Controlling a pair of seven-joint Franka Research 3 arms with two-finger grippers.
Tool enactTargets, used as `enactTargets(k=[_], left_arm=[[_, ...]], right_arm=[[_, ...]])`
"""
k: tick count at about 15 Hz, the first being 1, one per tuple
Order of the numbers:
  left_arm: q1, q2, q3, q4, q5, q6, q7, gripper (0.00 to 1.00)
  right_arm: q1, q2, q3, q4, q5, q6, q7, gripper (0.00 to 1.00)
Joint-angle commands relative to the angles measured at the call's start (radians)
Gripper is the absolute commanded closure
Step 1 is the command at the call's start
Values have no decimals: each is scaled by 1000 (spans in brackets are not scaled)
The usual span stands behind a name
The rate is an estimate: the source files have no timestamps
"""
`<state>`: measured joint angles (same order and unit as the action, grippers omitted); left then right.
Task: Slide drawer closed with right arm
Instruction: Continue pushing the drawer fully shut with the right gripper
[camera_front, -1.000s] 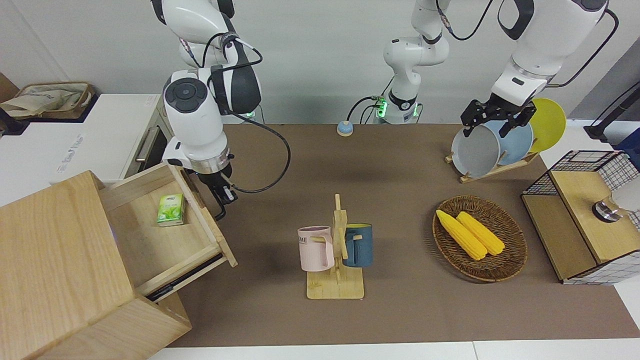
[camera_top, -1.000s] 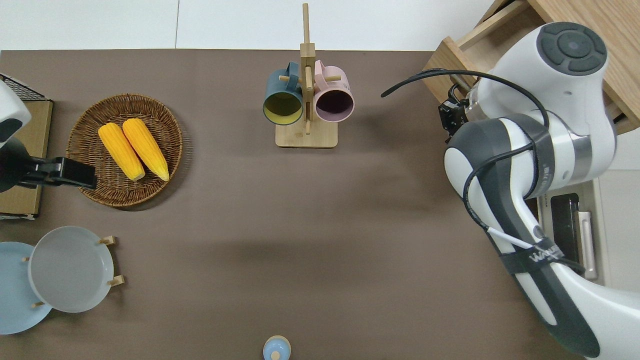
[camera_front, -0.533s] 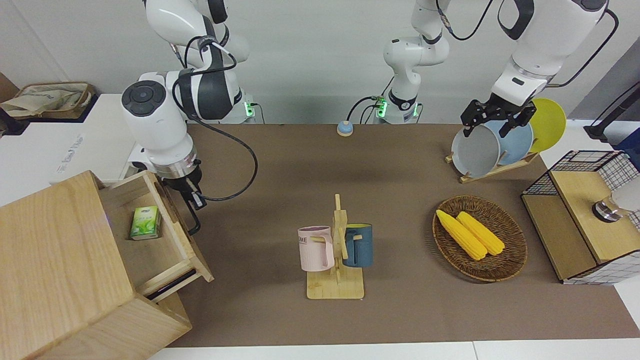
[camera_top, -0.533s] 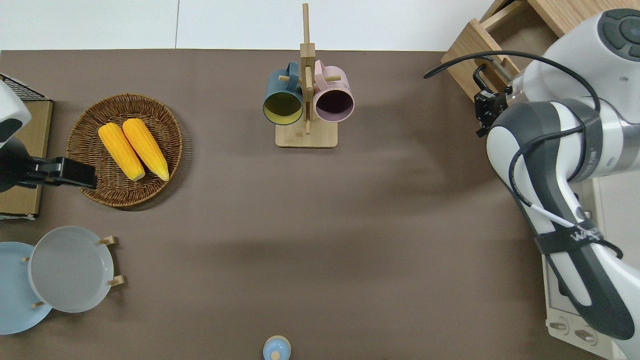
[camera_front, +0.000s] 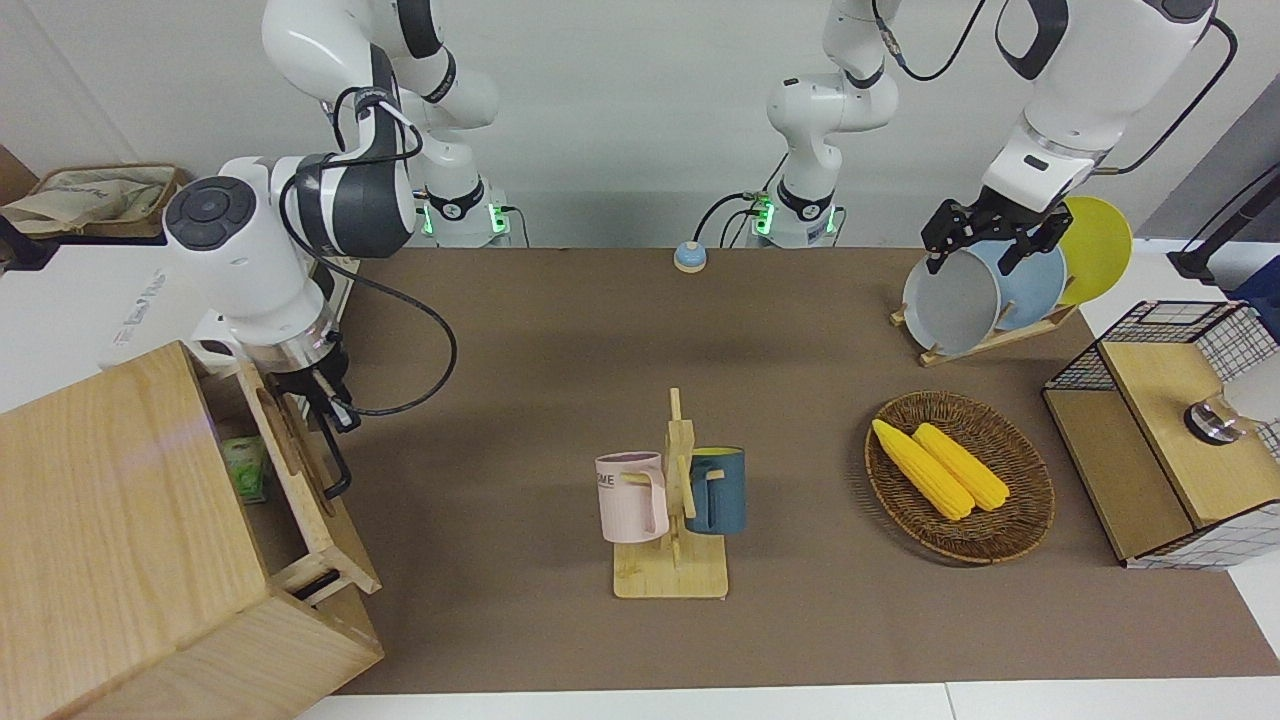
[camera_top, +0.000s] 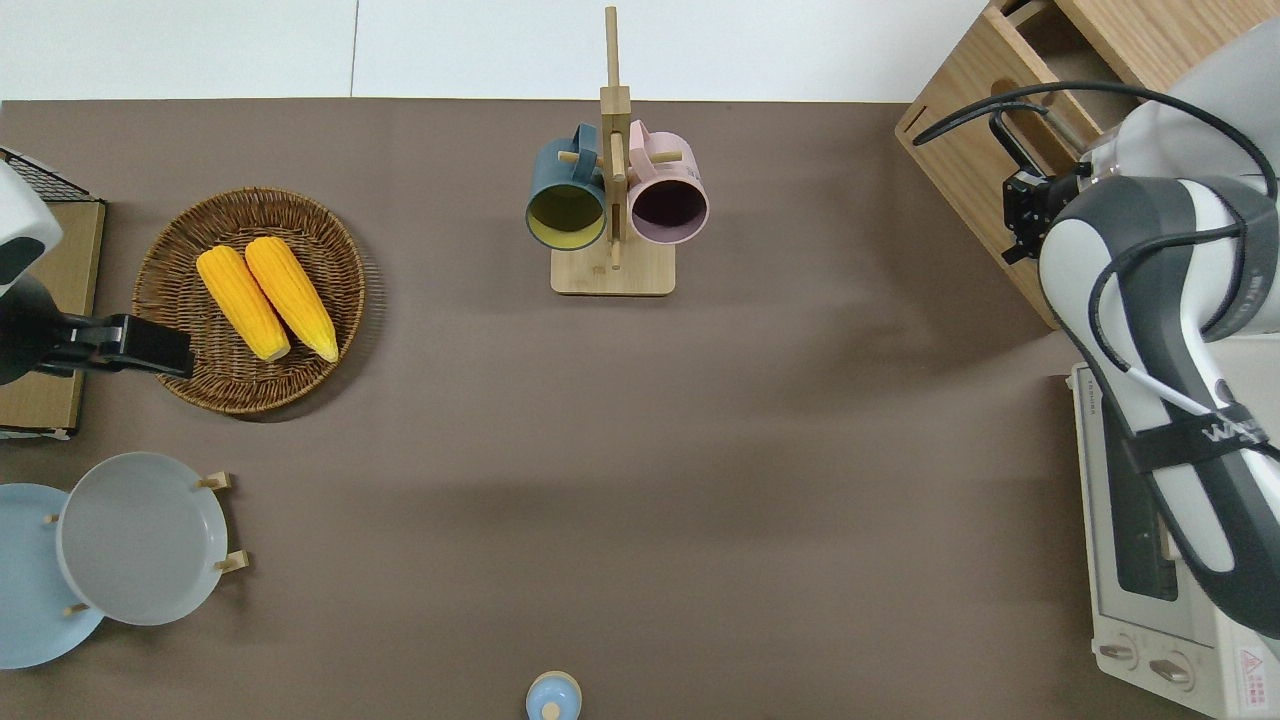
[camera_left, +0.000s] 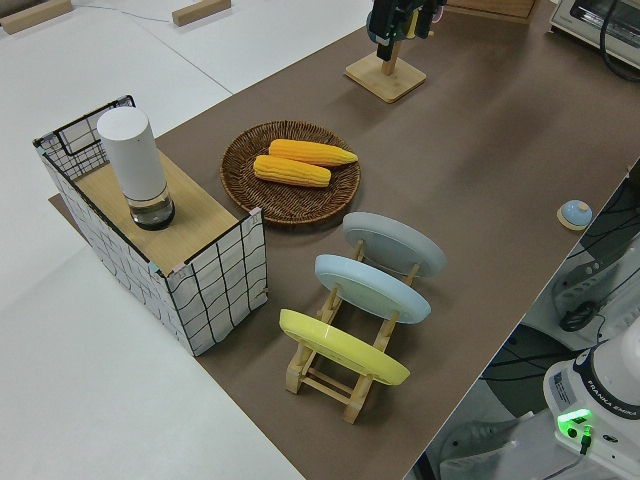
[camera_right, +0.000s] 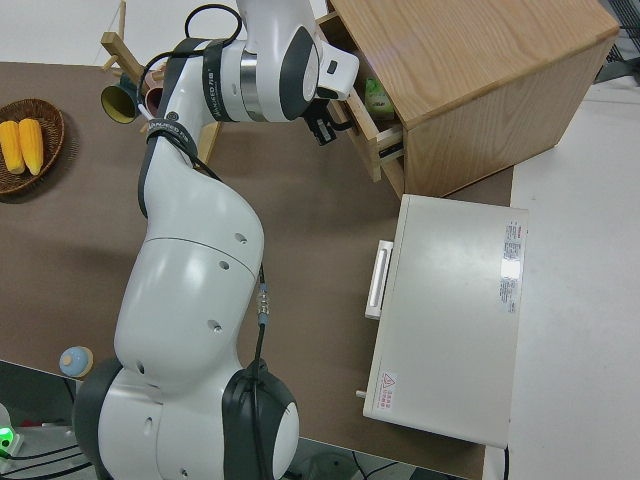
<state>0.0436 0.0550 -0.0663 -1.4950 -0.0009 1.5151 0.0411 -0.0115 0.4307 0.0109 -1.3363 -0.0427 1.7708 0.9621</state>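
The pale-wood drawer (camera_front: 300, 450) sticks out only a little from its cabinet (camera_front: 120, 540) at the right arm's end of the table. Its front panel carries a black bar handle (camera_front: 335, 455). A green box (camera_front: 245, 468) shows in the narrow gap still open. My right gripper (camera_front: 322, 400) is against the front panel at the handle's end nearer the robots. The overhead view shows the gripper (camera_top: 1022, 215) at the panel (camera_top: 975, 170). The right side view shows the gripper (camera_right: 322, 128) at the drawer (camera_right: 365, 140). My left arm is parked.
A white toaster oven (camera_top: 1150, 560) stands beside the cabinet, nearer the robots. A mug rack (camera_front: 672, 500) with a pink and a blue mug stands mid-table. A corn basket (camera_front: 960, 475), a plate rack (camera_front: 985, 290) and a wire-mesh box (camera_front: 1165, 430) are at the left arm's end.
My right gripper has moved toward the cabinet with the drawer front, and the drawer has slid most of the way in. The green box is now partly hidden. The left arm has not moved.
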Motion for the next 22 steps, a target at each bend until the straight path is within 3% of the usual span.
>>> enactTargets(k=[1, 15, 22], left_arm=[[-7, -4, 0, 10, 18, -18, -10, 7], [-7, -4, 0, 9, 18, -18, -10, 7], [-7, -4, 0, 10, 18, -18, -10, 7]], right_arm=[[-38, 34, 14, 37, -36, 7, -63, 1000], [-110, 60, 29, 80, -57, 9, -125, 1000], [-58, 51, 38, 75, -52, -4, -114, 1000]])
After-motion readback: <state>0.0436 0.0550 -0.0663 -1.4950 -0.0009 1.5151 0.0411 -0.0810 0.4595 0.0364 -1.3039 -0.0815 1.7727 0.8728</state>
